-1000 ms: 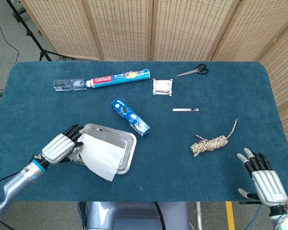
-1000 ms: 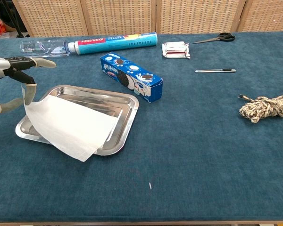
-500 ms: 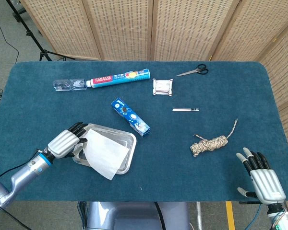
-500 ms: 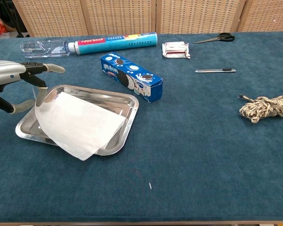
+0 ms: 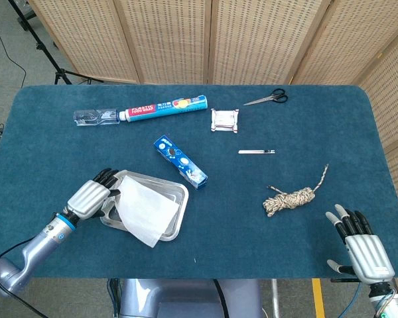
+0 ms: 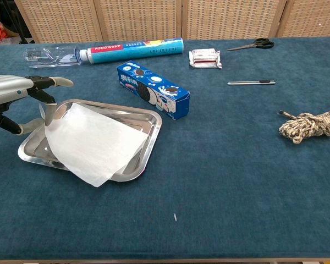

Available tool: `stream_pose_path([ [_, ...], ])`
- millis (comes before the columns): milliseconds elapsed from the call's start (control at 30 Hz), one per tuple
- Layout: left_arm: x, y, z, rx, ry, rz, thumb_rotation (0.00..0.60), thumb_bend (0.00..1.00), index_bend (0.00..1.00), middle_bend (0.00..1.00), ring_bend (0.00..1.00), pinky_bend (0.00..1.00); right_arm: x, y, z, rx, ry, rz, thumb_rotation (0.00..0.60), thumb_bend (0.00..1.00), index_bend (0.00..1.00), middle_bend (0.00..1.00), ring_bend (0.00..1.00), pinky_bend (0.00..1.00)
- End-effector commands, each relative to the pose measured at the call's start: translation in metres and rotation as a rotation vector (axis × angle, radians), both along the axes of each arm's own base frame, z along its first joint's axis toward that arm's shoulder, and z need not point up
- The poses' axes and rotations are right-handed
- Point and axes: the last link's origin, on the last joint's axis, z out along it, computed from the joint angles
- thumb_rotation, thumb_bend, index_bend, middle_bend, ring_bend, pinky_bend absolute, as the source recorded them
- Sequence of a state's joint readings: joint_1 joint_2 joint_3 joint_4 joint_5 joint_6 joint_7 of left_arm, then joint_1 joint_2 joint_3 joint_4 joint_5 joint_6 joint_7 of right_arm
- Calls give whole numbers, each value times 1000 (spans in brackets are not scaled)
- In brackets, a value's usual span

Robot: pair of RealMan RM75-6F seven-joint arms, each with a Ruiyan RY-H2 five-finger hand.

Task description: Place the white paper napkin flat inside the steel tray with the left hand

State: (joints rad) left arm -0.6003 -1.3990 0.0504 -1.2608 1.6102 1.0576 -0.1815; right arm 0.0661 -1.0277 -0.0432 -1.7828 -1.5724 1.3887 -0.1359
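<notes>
The long box (image 6: 136, 48) near the table's far edge reads "FOOD WRAP" in white on red, while lettering on the blue biscuit box (image 6: 153, 89) is too small to read.

**Napkin over tray at the table's left front**

The napkin (image 6: 93, 142) lies in the tray (image 6: 146, 144), one corner overhanging its front rim. The left hand (image 6: 14, 96) sits at the tray's left edge. A cookie box (image 6: 153, 89) lies just behind the tray; a rope bundle (image 6: 311, 125) lies well to the right.
</notes>
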Motion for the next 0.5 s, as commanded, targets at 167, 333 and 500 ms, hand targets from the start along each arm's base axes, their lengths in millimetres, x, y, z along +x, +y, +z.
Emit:
stream_pose_path([
  [167,17,-12,-14,5,17,72,600,546,642,52,0,0,0,0,3,-8,-8,5,600,0,102,0,0,0],
  [333,23,-16,-21,-1,29,110,600,547,641,52,0,0,0,0,4,-10,-10,6,600,0,102,0,0,0],
  [500,27,-20,-27,-8,27,161,600,548,641,52,0,0,0,0,4,-10,-10,7,600,0,102,0,0,0],
])
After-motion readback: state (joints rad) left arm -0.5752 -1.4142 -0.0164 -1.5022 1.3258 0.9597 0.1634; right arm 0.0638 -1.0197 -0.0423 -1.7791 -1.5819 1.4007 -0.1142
